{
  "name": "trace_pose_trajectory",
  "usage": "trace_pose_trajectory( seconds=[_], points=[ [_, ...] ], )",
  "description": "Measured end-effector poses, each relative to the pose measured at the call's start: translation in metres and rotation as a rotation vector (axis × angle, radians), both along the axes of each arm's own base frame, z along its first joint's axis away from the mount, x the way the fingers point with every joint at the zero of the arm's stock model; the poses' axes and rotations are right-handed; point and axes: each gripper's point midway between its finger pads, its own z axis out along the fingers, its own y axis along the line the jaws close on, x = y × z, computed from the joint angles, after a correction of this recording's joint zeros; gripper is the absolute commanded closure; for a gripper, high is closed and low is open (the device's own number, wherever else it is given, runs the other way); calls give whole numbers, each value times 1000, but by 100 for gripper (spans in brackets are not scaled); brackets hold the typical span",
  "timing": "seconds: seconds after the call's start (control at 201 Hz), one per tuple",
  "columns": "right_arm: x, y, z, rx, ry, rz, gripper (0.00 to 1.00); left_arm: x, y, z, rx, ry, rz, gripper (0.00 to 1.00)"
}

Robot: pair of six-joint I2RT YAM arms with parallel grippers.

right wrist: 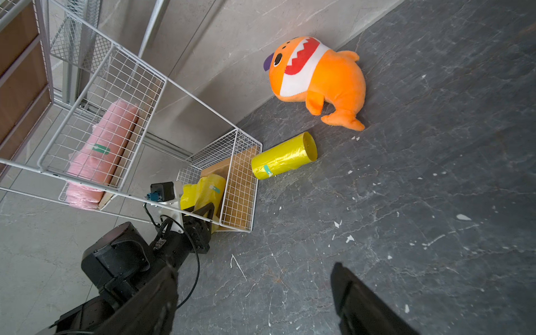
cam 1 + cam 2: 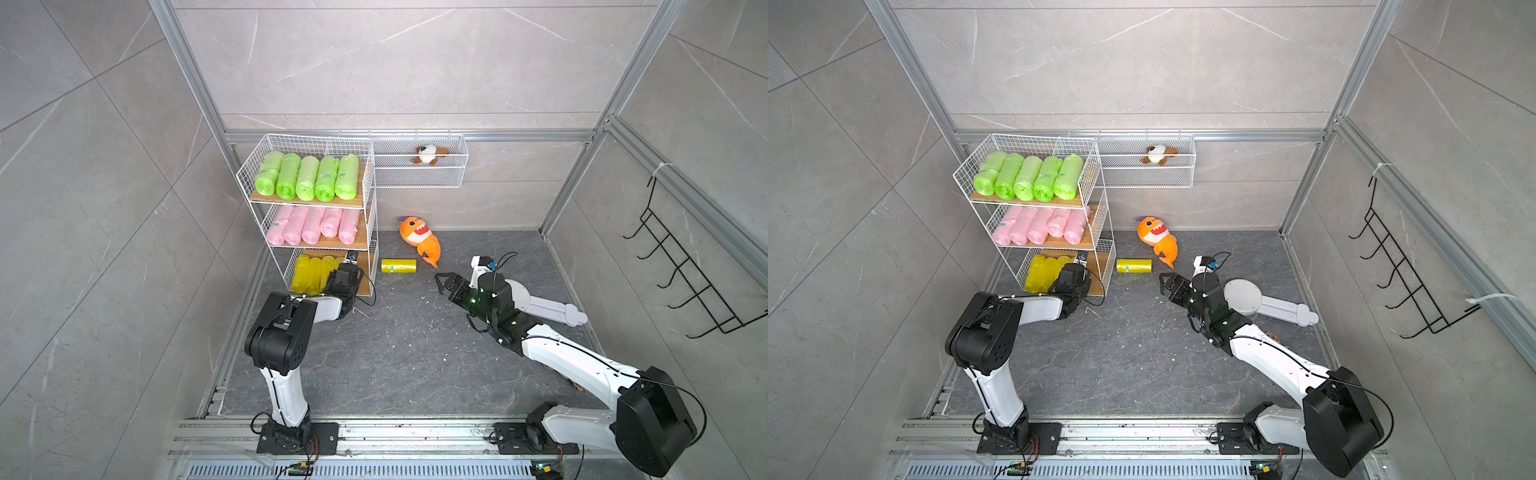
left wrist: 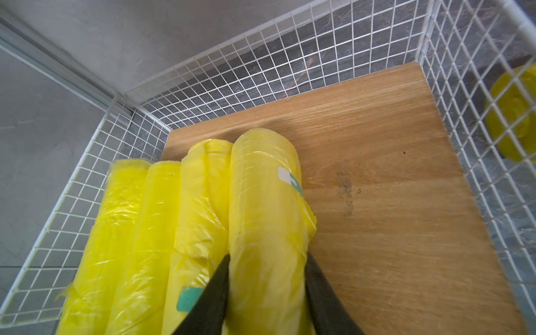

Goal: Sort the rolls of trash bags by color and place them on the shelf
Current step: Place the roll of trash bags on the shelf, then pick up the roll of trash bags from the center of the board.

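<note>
1. The left gripper (image 3: 265,258) reaches into the bottom tier of the shelf (image 2: 286,203), its jaws opening around the fourth yellow roll (image 3: 261,188), which lies against three other yellow rolls (image 3: 162,232).
2. A loose yellow roll (image 2: 399,266) lies on the floor just beside the shelf.
3. The right gripper (image 2: 441,284) hovers farther from the shelf, jaws spread and empty.

Lab test cell, aluminium framing (image 2: 540,136), tiled wall panels (image 2: 395,62)

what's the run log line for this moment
left gripper: opening around yellow crinkly plastic roll, bottom wood board of white wire shelf | right gripper: open, empty | loose yellow roll: on dark floor
</note>
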Motion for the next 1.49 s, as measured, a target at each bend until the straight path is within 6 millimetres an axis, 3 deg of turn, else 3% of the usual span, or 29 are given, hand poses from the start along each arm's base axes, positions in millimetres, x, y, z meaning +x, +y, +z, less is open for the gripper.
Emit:
trace_pose_trajectory(
  seconds=[0.179, 0.408, 0.707, 0.866, 1.04, 1.194, 1.493],
  points=[
    [0, 0, -2, 1, 7, 6, 13, 3, 3, -14, 50, 28, 5, 45],
    [2, 3, -12, -4, 33, 20, 13, 1, 2, -13, 41, 29, 3, 34],
    [3, 6, -22, -8, 56, 32, 13, -19, 4, 23, -20, -31, 19, 29],
    [9, 10, -33, -44, 85, 40, 13, -43, -1, 45, -118, -64, 18, 28],
    [35, 28, -46, -113, 122, 83, 13, -85, -5, 60, -304, -79, -3, 29],
    [73, 40, -55, -148, 137, 102, 14, -121, -16, 74, -536, -92, -49, 29],
    [142, 49, -92, -187, 196, 72, 14, -152, -62, 94, -883, -8, -196, 29]
  ],
)
